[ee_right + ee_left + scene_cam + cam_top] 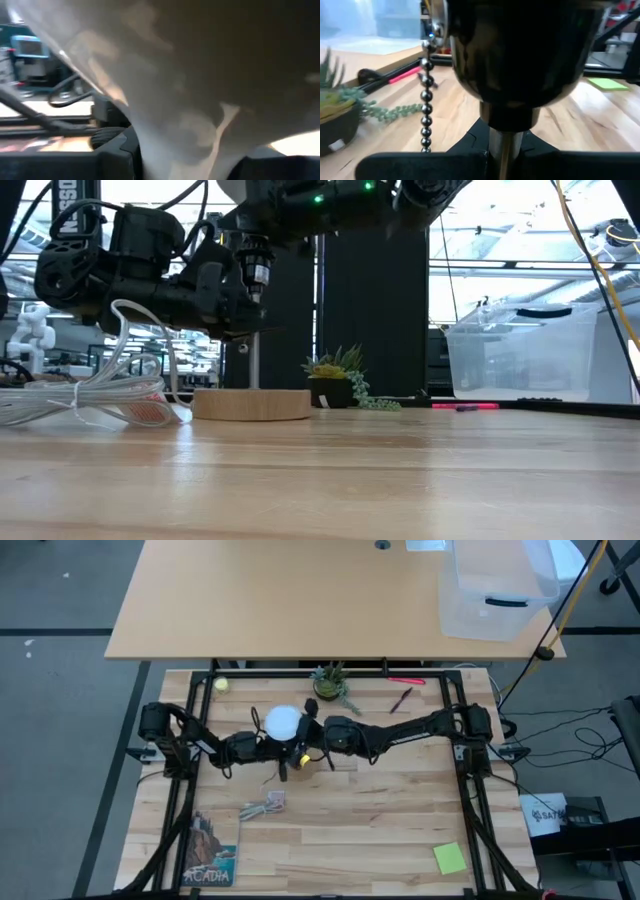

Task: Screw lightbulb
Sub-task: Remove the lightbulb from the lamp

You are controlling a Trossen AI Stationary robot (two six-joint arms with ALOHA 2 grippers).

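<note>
Filling the right wrist frame, the lightbulb (200, 90), centre-left in the overhead frame, looks light, smooth and breakable; grip its pale cone gently, the right gripper (318, 730) half-closed around it, the left gripper (262, 745) clamping the lamp stem (253, 360).

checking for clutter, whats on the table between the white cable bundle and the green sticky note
Nothing: in the high view the wood between the cable bundle and the green sticky note is bare.
</note>
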